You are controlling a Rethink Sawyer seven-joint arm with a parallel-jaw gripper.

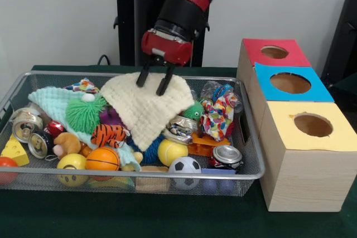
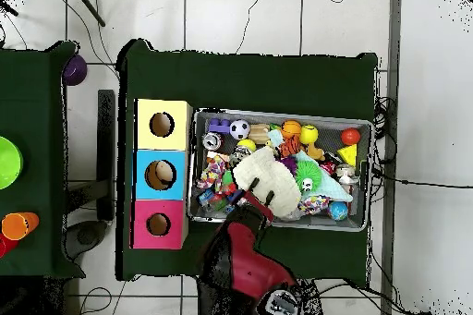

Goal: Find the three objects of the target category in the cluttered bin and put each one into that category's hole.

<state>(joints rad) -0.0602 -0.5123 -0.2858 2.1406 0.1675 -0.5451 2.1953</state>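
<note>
My gripper (image 1: 151, 88) hangs over the back middle of the wire bin (image 1: 167, 175), its fingers (image 1: 141, 77) apart and resting against the top edge of a cream knitted cloth (image 1: 148, 110). The cloth lies spread over the pile and hides what is under it. Around it lie a soccer ball (image 1: 184, 166), a yellow ball (image 1: 172, 151), an orange ball (image 1: 102, 160), a toy tiger (image 1: 109, 134), a green spiky ball (image 1: 85, 113) and crushed cans (image 1: 26, 125). In the overhead view the gripper (image 2: 256, 202) sits at the cloth's (image 2: 268, 175) lower edge.
Three wooden boxes with round holes stand beside the bin: red (image 1: 274, 52), blue (image 1: 290, 83) and yellow (image 1: 313, 125). A patterned cloth (image 1: 217, 116), a mint cloth (image 1: 53, 101) and a cheese wedge (image 1: 15, 151) also fill the bin.
</note>
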